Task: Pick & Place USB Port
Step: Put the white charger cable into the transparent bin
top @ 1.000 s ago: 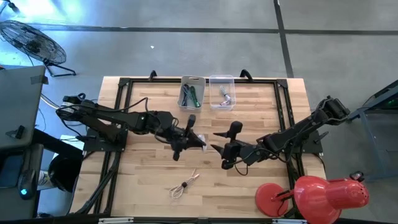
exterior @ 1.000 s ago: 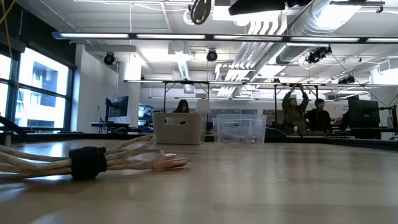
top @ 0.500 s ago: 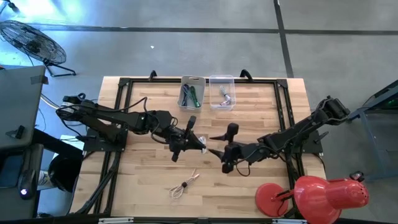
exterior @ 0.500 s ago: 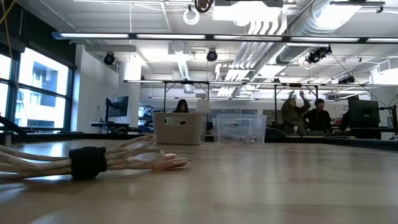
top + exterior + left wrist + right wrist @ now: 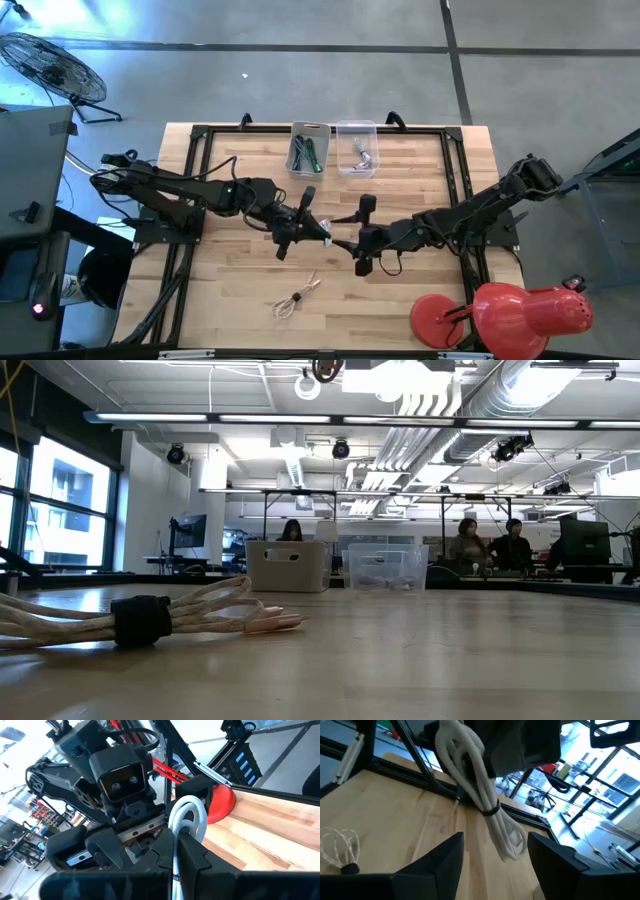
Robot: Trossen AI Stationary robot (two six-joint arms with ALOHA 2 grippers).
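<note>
Now the left gripper is clamped on 1 bundled white USB cable, holding it above the middle of the worktop. Facing it from just beside, the right gripper has its 2 fingers spread wide around the dangling coil without touching. A second bundled cable lies near the front edge.

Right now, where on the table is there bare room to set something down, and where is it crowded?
Bare wood: the near right, between the coiled beige cable and the red lamp; also the far right beyond the clear bin. Crowded: mid-table, where the left gripper holds a white cable bundle facing the right gripper.
</note>
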